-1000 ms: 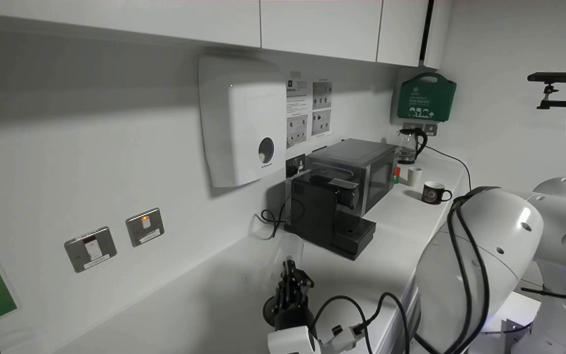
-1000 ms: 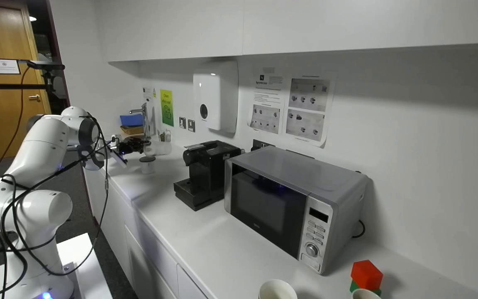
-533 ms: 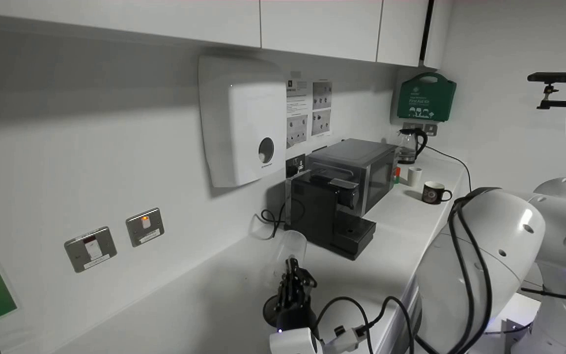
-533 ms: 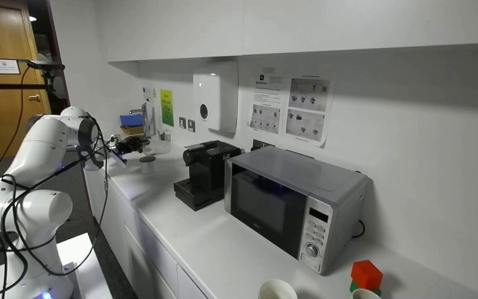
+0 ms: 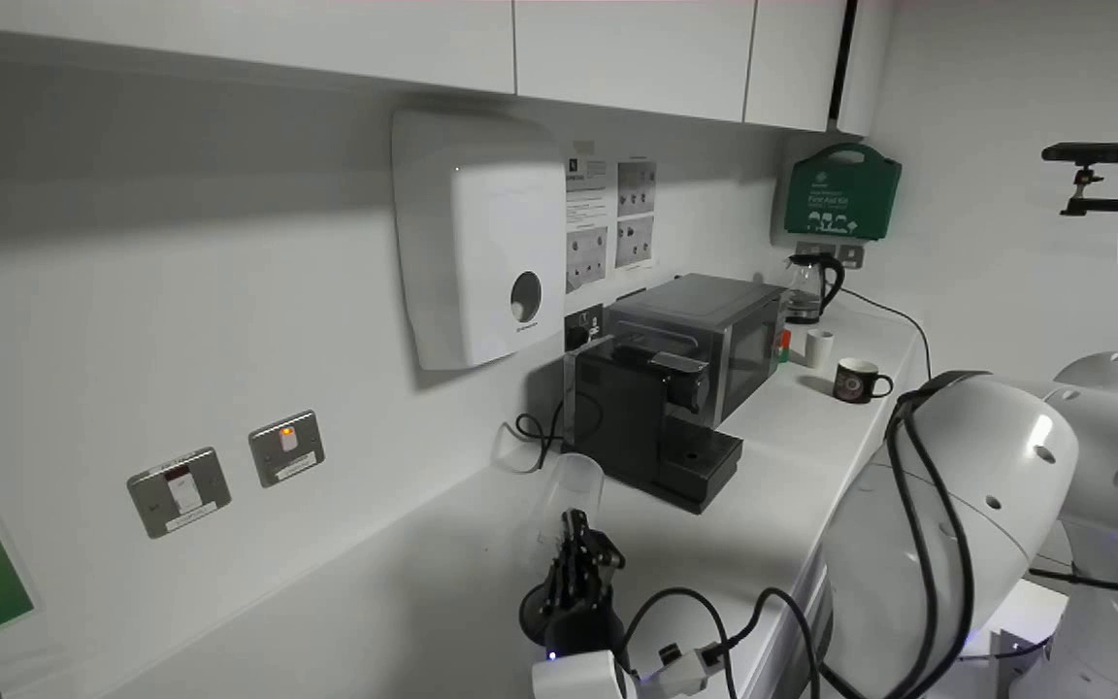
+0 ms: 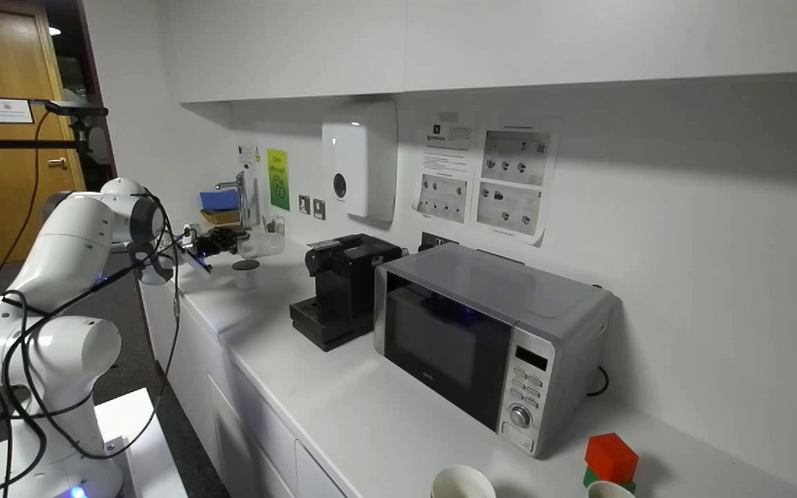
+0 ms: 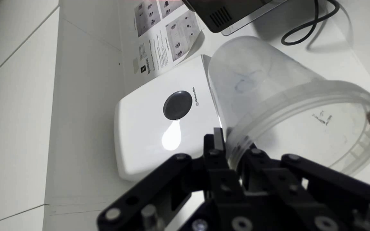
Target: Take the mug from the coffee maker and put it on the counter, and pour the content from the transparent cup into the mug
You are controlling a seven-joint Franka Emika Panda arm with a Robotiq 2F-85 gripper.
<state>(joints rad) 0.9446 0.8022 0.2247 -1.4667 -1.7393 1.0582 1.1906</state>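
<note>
The end effector (image 7: 233, 147) pinches the clear cup (image 7: 262, 77) tight. It tips sideways, bottom toward the coffee maker (image 5: 617, 413), slightly shifted.

1. Whitish, faintly blue-marked on clear cup (image 7: 262, 69).
2. Dark outside, white inside on mug (image 6: 245, 279).
3. Black on coffee maker (image 6: 340, 297) and gripper (image 7: 233, 151).
4. White across counter (image 6: 343, 398).
5. Green with white print on first-aid kit (image 5: 840, 191).
</note>
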